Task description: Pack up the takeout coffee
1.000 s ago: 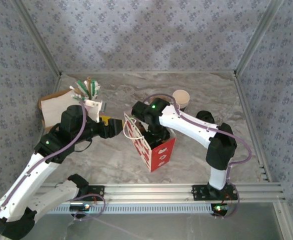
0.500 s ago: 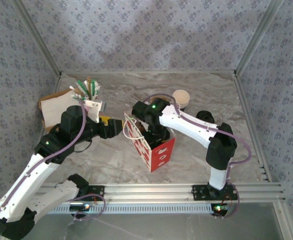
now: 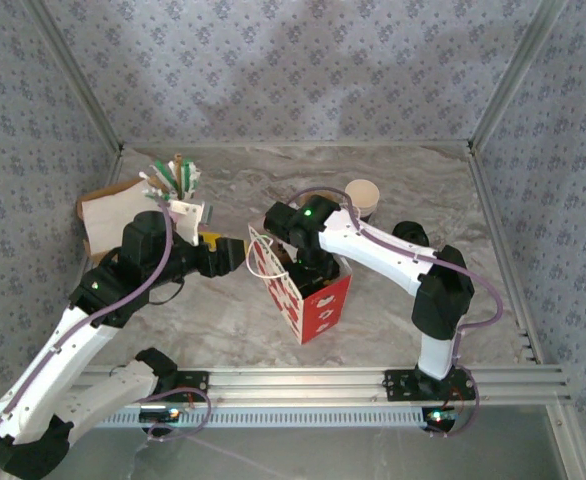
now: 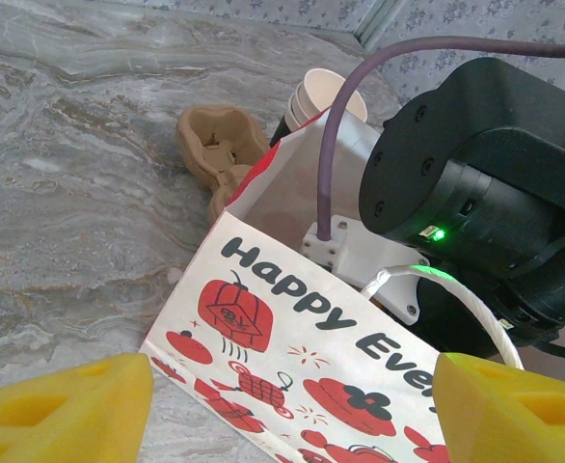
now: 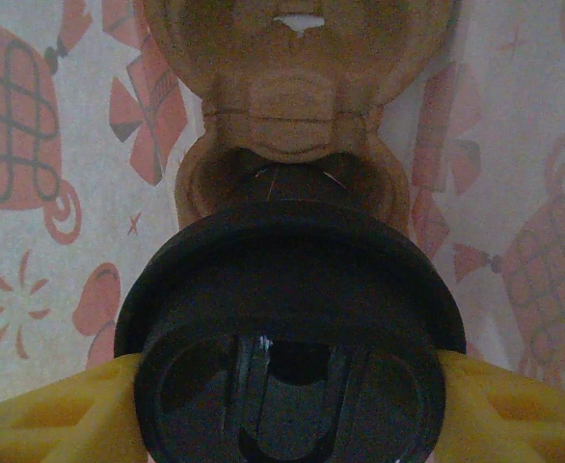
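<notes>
Looks like the bagging step: right gripper clamped on the takeout coffee inside the red bag, mid-frame; left gripper spread wide. Next: settle upright, release.

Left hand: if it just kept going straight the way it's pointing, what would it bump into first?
The red bag, most likely: its printed side stands right ahead of the left hand, between the spread fingers. The right arm sits beyond it, reaching into the bag.
</notes>
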`<state>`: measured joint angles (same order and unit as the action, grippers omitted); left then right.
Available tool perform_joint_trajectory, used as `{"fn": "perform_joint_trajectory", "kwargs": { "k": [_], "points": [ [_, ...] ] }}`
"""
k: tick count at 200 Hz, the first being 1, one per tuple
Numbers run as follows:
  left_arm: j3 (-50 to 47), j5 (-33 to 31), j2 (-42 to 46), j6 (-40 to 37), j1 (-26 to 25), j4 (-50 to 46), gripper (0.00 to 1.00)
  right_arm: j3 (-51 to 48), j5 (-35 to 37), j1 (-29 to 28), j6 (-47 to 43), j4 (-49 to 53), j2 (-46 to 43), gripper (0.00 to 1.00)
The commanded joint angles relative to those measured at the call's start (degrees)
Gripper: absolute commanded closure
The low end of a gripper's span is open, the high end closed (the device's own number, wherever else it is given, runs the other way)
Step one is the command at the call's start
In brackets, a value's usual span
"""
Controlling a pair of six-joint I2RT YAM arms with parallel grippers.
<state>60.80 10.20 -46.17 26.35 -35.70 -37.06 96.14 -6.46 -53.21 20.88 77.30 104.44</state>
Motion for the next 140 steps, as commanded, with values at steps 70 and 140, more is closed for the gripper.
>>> {"fn": "perform_joint_trajectory", "kwargs": {
  "k": [70,140],
  "points": [
    [-0.06,-0.61,0.1,-1.12,-0.29,1.48,0.23,-1.19,-1.28,0.69,-1.37,-1.35,2.43,0.37],
    [-0.4,-0.8,0.28,-1.12,-0.32,1.53,0.23,-2.27,-1.8,1.09,-1.46,-2.55,2.87,0.37]
  ]
}}
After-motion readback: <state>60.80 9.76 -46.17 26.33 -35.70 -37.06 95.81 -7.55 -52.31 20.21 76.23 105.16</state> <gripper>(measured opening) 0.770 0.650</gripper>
